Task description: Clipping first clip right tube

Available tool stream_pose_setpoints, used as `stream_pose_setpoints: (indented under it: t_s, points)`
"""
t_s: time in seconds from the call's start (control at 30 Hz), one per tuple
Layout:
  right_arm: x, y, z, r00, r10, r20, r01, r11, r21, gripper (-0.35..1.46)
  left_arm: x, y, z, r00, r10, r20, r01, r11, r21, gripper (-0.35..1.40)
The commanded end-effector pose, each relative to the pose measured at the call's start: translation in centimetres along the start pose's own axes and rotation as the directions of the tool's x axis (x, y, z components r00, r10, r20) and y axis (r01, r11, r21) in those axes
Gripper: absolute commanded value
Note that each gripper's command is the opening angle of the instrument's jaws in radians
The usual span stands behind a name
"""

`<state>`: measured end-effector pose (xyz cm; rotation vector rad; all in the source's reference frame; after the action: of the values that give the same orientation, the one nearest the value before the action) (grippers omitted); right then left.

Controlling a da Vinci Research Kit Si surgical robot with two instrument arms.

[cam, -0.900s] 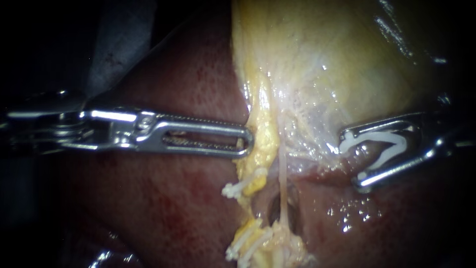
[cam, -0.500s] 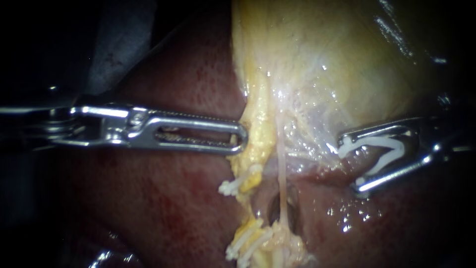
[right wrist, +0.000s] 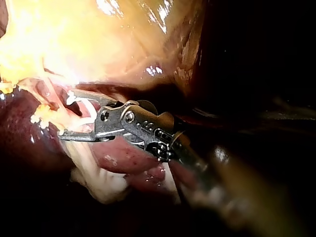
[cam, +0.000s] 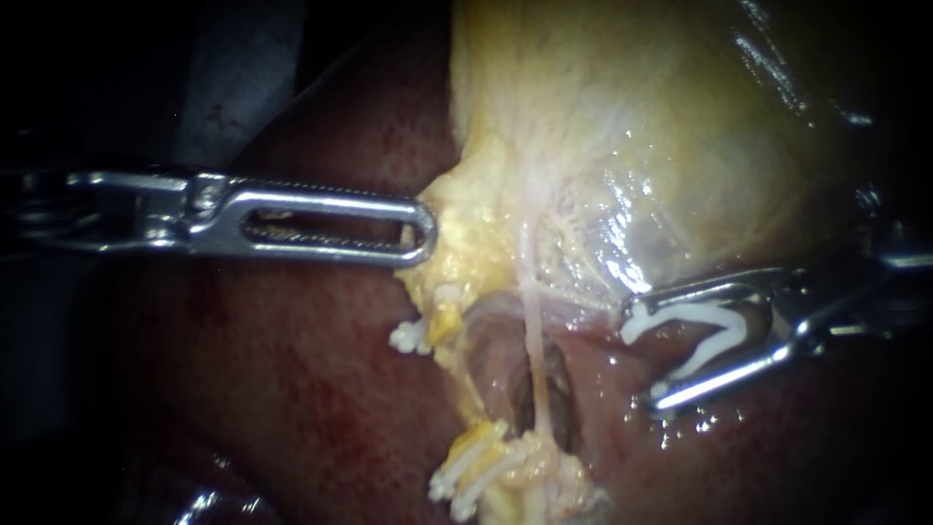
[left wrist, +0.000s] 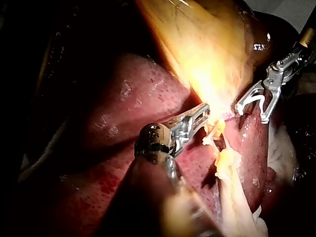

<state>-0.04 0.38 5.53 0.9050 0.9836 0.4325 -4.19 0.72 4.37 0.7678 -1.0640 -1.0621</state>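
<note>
Right tube (cam: 531, 331), thin and pale, stands bare across the dark window, not yet clipped. Right instrument (cam: 641, 355) has slid closer, jaws wide apart and holding an open white clip (cam: 695, 335) (just short of the tube). Left instrument (cam: 420, 229), jaws closed on yellow tissue (cam: 457, 258), has pulled it aside, which looks to widen the approach.

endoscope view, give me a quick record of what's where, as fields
left instrument: end effector shut on yellow tissue at the gallbladder edge
right instrument: end effector spread, holding an open white clip
right tube: thin, pale, no clip on its free stretch, apart from the open white clip
placed clips: white, one below the left instrument's tip, more lower down
liver: dark red, underneath
</note>
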Motion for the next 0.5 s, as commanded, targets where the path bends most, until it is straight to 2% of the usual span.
stream_pose_setpoints:
  t_s: [0.03,0.3,0.5]
  points:
    - [-0.02,0.0,0.04,1.0,0.005,0.004,-0.005,1.0,0.005,0.53,0.0,0.0,-0.01,1.0,0.001,0.001,-0.001,1.0,0.0,-0.35]
    - [-0.24,0.07,0.37,0.999,0.024,0.027,-0.025,0.999,0.03,0.52,0.02,-0.01,-0.04,1.0,0.001,0.0,-0.001,1.0,0.001,-0.35]
    - [-0.32,0.15,0.52,0.999,0.032,0.031,-0.033,0.999,0.029,0.52,0.02,-0.03,-0.04,1.0,0.001,0.001,-0.001,1.0,0.0,-0.35]
